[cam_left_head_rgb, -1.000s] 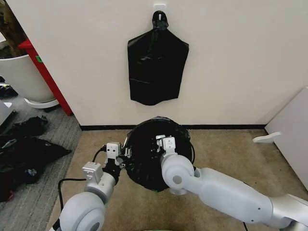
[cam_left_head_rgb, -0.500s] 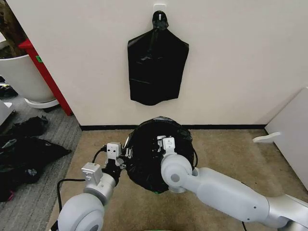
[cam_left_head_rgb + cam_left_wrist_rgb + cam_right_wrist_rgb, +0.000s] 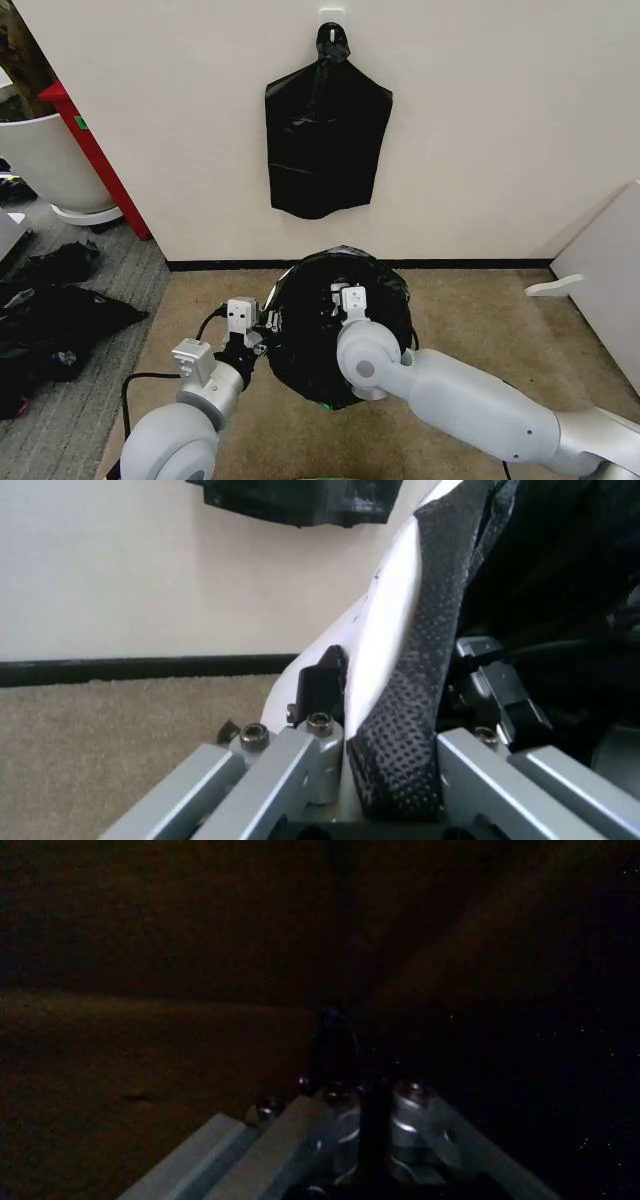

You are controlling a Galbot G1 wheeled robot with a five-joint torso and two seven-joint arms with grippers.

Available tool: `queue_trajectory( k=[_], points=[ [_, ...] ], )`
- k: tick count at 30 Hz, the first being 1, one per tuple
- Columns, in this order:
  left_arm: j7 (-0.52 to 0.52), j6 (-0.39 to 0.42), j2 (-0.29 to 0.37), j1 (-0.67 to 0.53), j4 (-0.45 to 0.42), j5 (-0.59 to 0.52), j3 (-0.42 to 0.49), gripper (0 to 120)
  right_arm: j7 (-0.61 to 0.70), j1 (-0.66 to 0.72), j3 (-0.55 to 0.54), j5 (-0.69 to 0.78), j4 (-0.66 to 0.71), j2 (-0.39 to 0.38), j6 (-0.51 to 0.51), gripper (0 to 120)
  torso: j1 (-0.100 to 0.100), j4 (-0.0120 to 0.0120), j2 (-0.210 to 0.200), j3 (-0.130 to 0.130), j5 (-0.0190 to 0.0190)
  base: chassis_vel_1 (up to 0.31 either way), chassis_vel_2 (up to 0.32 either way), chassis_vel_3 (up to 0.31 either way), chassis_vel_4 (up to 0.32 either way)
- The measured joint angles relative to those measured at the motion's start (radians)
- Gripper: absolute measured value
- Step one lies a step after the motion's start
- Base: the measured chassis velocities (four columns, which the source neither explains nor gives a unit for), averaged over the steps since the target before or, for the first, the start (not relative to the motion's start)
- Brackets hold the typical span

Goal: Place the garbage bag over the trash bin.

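Note:
The garbage bag [image 3: 340,345], glossy black and wrinkled, hangs open over the round trash bin on the tan carpet in front of me in the head view. The left wrist view shows the trash bin [image 3: 388,607] as a cream-white wall under the bag's dotted black edge [image 3: 425,675]. My left gripper [image 3: 255,328] is at the bag's left side, shut on that bag edge with the bin's wall between its fingers. My right gripper [image 3: 347,298] reaches into the middle of the bag. In the dark right wrist view its fingers [image 3: 330,1039] stand close together on a thin fold.
A flat black bag [image 3: 325,140] hangs from a hook on the wall straight ahead. A large white tub [image 3: 45,160] and a red stand [image 3: 95,160] are at the far left, with black bags [image 3: 60,310] on grey floor. A white board [image 3: 610,270] leans at the right.
The bag has shifted a little to the right and swelled on that side. My right arm moved slightly right with it. The left gripper barely moved.

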Motion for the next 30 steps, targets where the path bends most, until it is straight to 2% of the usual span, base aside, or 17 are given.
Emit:
queue_trajectory(
  k=[6, 16, 23, 28, 30],
  points=[
    [0.002, 0.002, -0.001, -0.005, 0.006, -0.004, 0.0, 1, 0.001, -0.008, 0.005, 0.0, 0.005, -0.009, 0.001, 0, 0.0, 0.0, 0.0, 0.0, 0.0001, 0.0, 0.0, 0.0, 0.0],
    [-0.023, 0.001, -0.026, -0.037, 0.103, -0.044, -0.003, 1, 0.007, -0.001, 0.015, 0.044, 0.101, -0.043, 0.005, 0, 0.0, 0.0, 0.0, 0.0, 0.0, 0.0, 0.0, 0.0, 0.0],
    [-0.071, 0.014, -0.048, -0.043, 0.14, -0.121, -0.001, 1, 0.009, 0.008, 0.014, 0.082, 0.187, -0.081, 0.004, 0, 0.0, 0.0, 0.0, 0.0, 0.0001, 0.0, 0.0, 0.0, 0.0],
    [-0.171, 0.03, -0.071, -0.052, 0.156, -0.248, -0.022, 1, -0.007, 0.014, 0.028, 0.117, 0.297, -0.127, -0.002, 0, 0.0, 0.0001, 0.0, 0.0, 0.0001, 0.0, 0.0, 0.0, 0.0],
    [-0.211, 0.037, -0.078, -0.059, 0.163, -0.3, -0.031, 1, -0.051, 0.009, 0.058, 0.116, 0.351, -0.155, -0.002, 0, 0.0, 0.0001, 0.0, 0.0, -0.0001, 0.0, 0.0, 0.0, 0.0]
  ],
)
